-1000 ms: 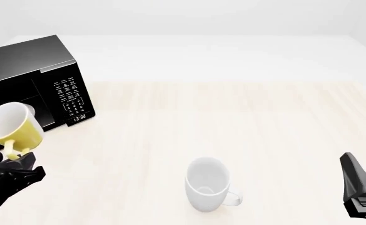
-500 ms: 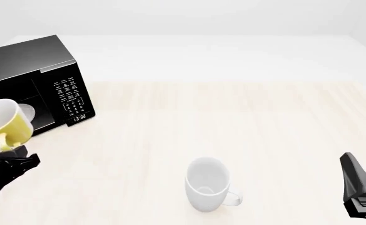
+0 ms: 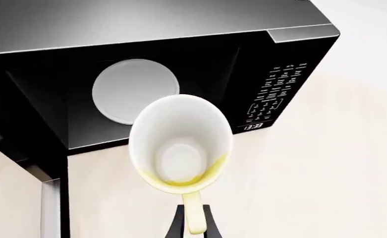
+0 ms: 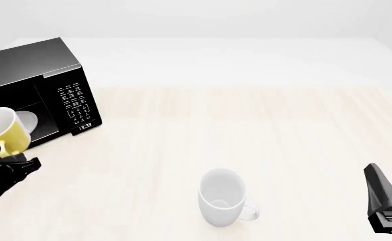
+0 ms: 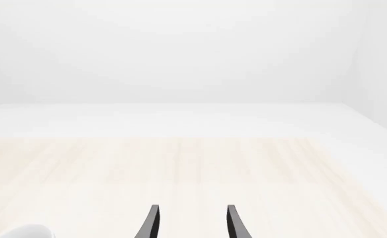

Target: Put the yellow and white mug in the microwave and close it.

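Note:
My left gripper (image 4: 8, 159) is shut on the handle of the yellow and white mug (image 4: 3, 131) and holds it in the air just in front of the open black microwave (image 4: 41, 75). In the left wrist view the mug (image 3: 180, 144) faces me with its white inside, and the round white turntable plate (image 3: 135, 90) shows behind it in the cavity. The gripper (image 3: 194, 225) pinches the yellow handle. My right gripper (image 4: 390, 221) is open and empty at the table's near right; its fingertips (image 5: 152, 220) show in the right wrist view.
An all-white mug (image 4: 223, 197) stands upright on the pale wood table (image 4: 263, 130) near the front middle. The microwave's keypad (image 4: 75, 106) and clock face right of the cavity. The open door's edge (image 3: 48, 203) shows in the left wrist view.
My left gripper has carried the yellow mug to the left and slightly back, closer to the microwave's opening. The right arm and the white mug have not moved.

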Controlling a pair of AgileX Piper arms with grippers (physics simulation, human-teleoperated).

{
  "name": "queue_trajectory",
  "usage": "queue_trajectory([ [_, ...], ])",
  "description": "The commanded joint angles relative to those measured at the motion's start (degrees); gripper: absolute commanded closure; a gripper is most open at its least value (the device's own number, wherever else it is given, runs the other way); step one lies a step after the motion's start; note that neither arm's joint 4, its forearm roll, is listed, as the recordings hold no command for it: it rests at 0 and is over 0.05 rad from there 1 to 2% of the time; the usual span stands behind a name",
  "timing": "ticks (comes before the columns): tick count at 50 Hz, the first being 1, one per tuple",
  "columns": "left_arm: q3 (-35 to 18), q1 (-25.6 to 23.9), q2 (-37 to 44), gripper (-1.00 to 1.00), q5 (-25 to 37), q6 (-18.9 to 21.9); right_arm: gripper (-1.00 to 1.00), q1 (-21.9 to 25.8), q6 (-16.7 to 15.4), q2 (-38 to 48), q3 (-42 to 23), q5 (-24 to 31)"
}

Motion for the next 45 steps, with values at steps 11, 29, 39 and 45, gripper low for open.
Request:
queue_trajectory([
  [11, -4.16, 2.29, 9.54, 1.00, -4.41, 0.42, -1.00, 0.00, -0.01, 0.00, 0.00, 0.00],
  [29, -6.99, 4.56, 12.81, 1.00, -5.29, 1.43, -1.00, 0.00, 0.01, 0.00, 0.00, 0.00],
  [39, -8.10, 4.96, 14.34, 1.00, -5.64, 1.47, -1.00, -0.01, 0.01, 0.00, 0.00, 0.00],
  [45, -8.90, 5.53, 14.87, 1.00, -5.51, 1.63, -1.00, 0.00, 0.00, 0.00, 0.00, 0.00],
])
